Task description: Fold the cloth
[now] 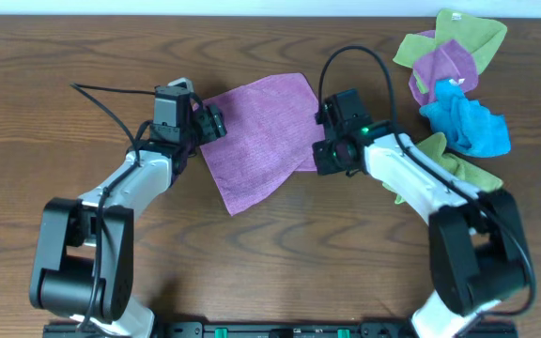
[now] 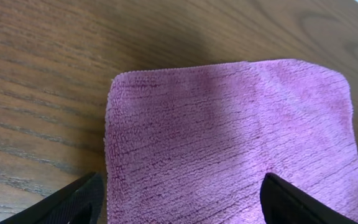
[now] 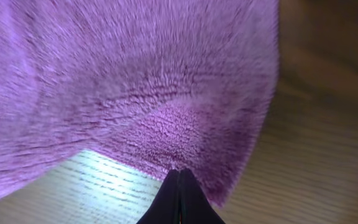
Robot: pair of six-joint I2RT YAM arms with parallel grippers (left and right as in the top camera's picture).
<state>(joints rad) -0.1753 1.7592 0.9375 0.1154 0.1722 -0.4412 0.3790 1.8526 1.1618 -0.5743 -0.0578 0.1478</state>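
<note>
Trying to work out which step this is: the purple cloth [image 1: 256,136] is lying spread out in the middle of the table [image 1: 64,56], between the two arms. Is anything actually gripping it? — rigwatcher

Yep, one side is. The right gripper [image 3: 179,180] is pinching the cloth's edge with its tips pressed together on the fabric. That bit looks like it's lifting off the wood, since light is showing under it. The left gripper [image 2: 180,180] is sitting at the opposite edge with its fingers [image 2: 67,202] spread wide. The cloth is lying flat between them and nothing's grabbed. — foldbot_fan

So it's getting hold for the first fold? — rigwatcher

That's how I'm reading it. The only fold showing is near the right gripper, so I'd say the job is barely getting going. I'm guessing the left one needs to be dropping onto its edge and closing. After that, both should be carrying their side across to the far edge and keeping level so the fabric isn't twisting. The heap of spare cloths [image 1: 454,84] is sitting well off on the right arm's side, so it shouldn't be getting in the way. — foldbot_fan
</note>
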